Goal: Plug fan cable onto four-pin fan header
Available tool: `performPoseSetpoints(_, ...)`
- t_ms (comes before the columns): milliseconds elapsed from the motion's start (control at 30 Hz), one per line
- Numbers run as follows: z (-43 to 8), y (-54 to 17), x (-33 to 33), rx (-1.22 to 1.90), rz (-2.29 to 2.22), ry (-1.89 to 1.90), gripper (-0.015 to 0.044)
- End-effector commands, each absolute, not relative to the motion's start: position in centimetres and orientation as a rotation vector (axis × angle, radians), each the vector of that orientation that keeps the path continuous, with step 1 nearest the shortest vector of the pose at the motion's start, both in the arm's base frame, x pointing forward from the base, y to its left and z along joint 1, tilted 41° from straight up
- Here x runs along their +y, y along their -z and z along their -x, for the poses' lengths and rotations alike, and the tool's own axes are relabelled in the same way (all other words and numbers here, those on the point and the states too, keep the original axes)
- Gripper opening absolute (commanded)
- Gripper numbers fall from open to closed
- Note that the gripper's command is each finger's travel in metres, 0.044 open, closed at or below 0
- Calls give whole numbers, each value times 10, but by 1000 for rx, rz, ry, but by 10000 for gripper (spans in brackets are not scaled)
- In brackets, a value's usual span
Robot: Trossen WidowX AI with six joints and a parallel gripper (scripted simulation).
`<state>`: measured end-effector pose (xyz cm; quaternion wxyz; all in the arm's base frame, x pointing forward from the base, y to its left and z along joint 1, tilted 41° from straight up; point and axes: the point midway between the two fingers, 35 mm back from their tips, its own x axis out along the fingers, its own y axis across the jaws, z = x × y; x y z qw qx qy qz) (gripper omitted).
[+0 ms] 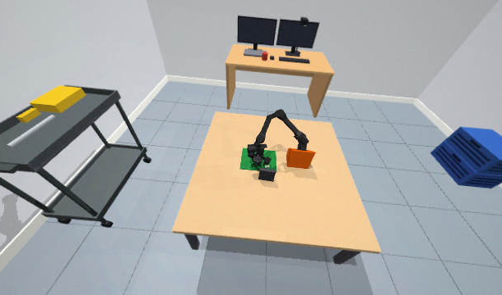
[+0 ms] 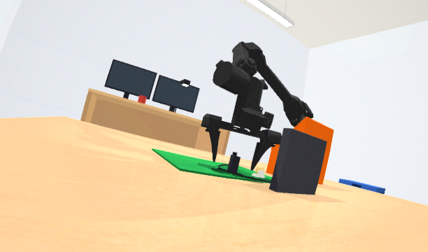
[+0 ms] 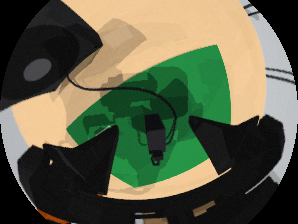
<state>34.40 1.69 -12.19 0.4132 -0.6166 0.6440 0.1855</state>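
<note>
The black plug [image 2: 233,165] [image 3: 156,140] stands upright on the green board [image 1: 244,165] [image 2: 175,162] [image 3: 220,75]. Its thin black cable [image 3: 116,89] curves to the dark fan block [image 1: 267,175] [image 2: 299,162] [image 3: 30,45] beside the board. The white four-pin header [image 1: 266,166] [image 2: 257,174] sits on the board near that block, its pins up. In the wrist view the left finger hides most of it. My gripper [image 1: 262,161] [image 2: 233,165] [image 3: 154,124] is open and points down, one finger on each side of the plug. The fingertips are low, near the plug's height; no contact with the plug shows.
An orange block [image 1: 301,159] [image 2: 324,134] stands by the arm's base, right of the board. The dark fan block rises close to the header side of the board. A desk with two monitors, a grey cart and a blue crate stand away from the table [image 1: 276,213].
</note>
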Motion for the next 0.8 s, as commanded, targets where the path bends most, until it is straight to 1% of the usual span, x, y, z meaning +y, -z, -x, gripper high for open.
performPoseSetpoints(0,-342,125,14,1628,1559,-469,440)
performPoseSetpoints(100,-342,125,14,1628,1559,-469,440)
performPoseSetpoints(667,-343,124,16,1622,1550,-468,0)
performPoseSetpoints(767,-343,124,16,1622,1550,-468,0)
